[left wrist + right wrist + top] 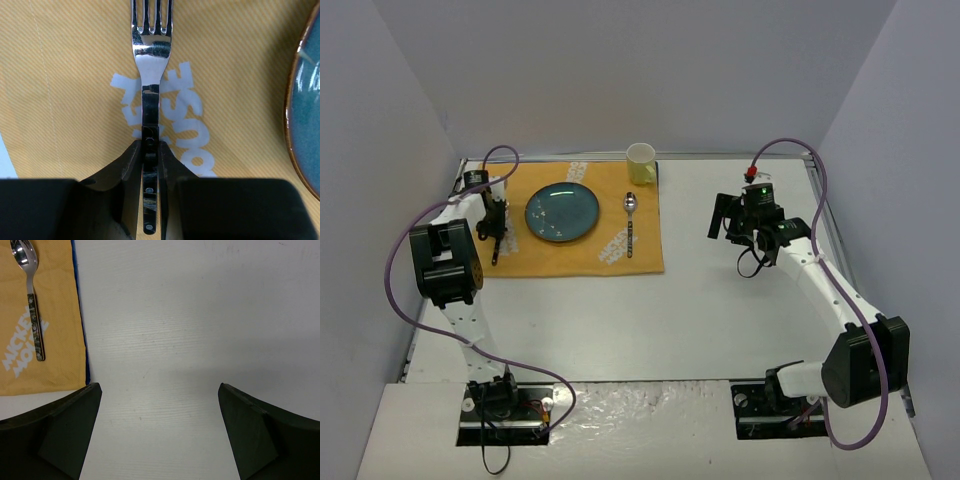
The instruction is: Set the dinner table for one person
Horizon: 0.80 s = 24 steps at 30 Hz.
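The white dinner table (720, 310) carries an orange-yellow mat (645, 258) at its back left. On the mat lie a blue plate (563, 212) and, right of it, a spoon (630, 222). A pale yellow cup (641, 162) stands at the mat's far right corner. My left gripper (496, 230) is low over the mat's left part, left of the plate. In the left wrist view it (150, 142) is shut on the handle of a fork (150, 55), tines pointing away over the white print. My right gripper (725, 222) is open and empty above bare table (200, 315), right of the mat (55, 365) and spoon (31, 305).
The plate's brown rim (292, 125) is close to the right of the fork. Grey walls enclose the table on the left, back and right. The thin metal rim (815, 190) runs along the table's edges. Purple cables loop from both arms.
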### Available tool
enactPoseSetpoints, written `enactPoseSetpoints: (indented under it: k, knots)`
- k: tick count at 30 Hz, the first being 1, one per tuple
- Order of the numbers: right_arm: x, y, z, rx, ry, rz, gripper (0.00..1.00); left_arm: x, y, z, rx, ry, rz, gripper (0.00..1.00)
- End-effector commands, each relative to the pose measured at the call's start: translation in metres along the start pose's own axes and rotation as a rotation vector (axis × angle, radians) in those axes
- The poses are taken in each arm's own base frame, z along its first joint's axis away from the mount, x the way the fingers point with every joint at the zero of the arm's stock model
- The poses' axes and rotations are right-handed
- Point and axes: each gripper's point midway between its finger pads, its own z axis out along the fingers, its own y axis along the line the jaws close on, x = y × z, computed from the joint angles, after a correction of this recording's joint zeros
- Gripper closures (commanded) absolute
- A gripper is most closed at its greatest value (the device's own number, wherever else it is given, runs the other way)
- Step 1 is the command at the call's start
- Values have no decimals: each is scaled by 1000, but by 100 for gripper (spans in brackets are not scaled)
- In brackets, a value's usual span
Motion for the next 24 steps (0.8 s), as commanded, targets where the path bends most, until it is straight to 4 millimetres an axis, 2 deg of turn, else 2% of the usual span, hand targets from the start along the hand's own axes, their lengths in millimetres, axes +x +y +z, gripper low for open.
enactPoseSetpoints:
  k: [1, 6, 10, 12, 15, 18, 21, 24]
  knots:
    - [-24, 7, -7, -26, -69, 1, 0, -18, 12, -5, -28, -62, 15, 99]
    - [-23, 10, -10, -49, -66, -1, 0, -15, 16, -5, -40, -55, 19, 83]
    - [-26, 14, -14, -70, -74, -11, 0, -18, 18, -11, -55, -67, 19, 66]
    - [-31, 13, -17, -68, -91, -14, 0, -22, 20, -18, -62, -77, 22, 58]
    - [-46, 14, -30, -69, -146, -16, 0, -35, 24, -42, -84, -117, 25, 45]
    - [-71, 7, -56, -34, -254, -38, 0, -56, 28, -84, -113, -192, 11, 33]
    - [-103, -6, -95, 31, -397, -53, 0, -75, 28, -145, -129, -291, -33, 25]
    - [-123, -17, -128, 86, -503, -66, 0, -80, 21, -198, -117, -379, -98, 18]
